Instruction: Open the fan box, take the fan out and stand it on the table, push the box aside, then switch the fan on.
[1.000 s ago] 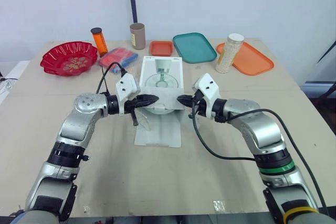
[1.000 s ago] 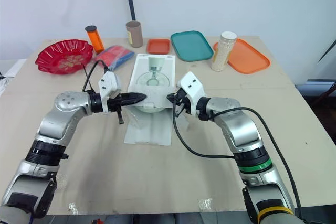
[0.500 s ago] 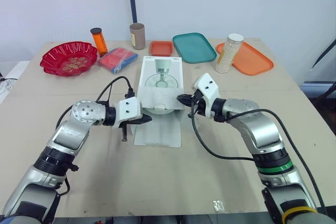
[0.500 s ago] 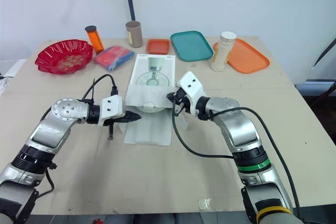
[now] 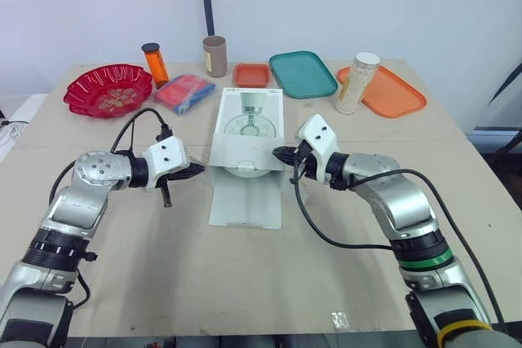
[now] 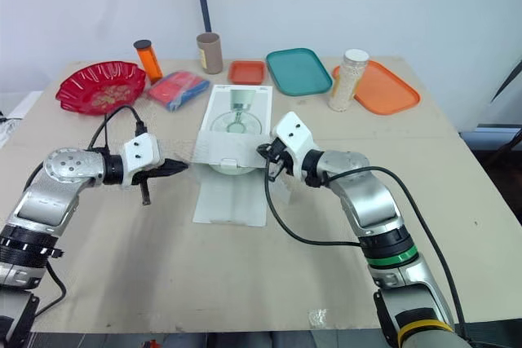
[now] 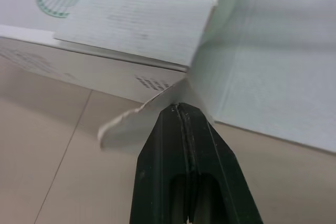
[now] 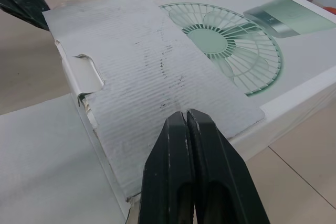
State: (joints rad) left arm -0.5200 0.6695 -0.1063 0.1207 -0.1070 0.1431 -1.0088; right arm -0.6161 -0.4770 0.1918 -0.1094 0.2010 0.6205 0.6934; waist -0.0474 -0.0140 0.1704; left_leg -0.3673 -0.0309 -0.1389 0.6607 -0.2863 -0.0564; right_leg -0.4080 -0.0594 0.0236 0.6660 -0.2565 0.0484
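My left gripper (image 5: 196, 170) is now backed off to 9 o'clock of the white cardboard fan box (image 5: 251, 124) mid-table, fingers pressed together; right gripper (image 5: 277, 153), also shut, is still at the flap, at 3 o'clock; front flap (image 5: 245, 201) lies open, so fan's next imo.

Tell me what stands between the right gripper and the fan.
Only the box's own cardboard. A corrugated flap lies folded over the near end of the fan box, directly ahead of the right gripper, which is shut. Nothing else visible lies between them.
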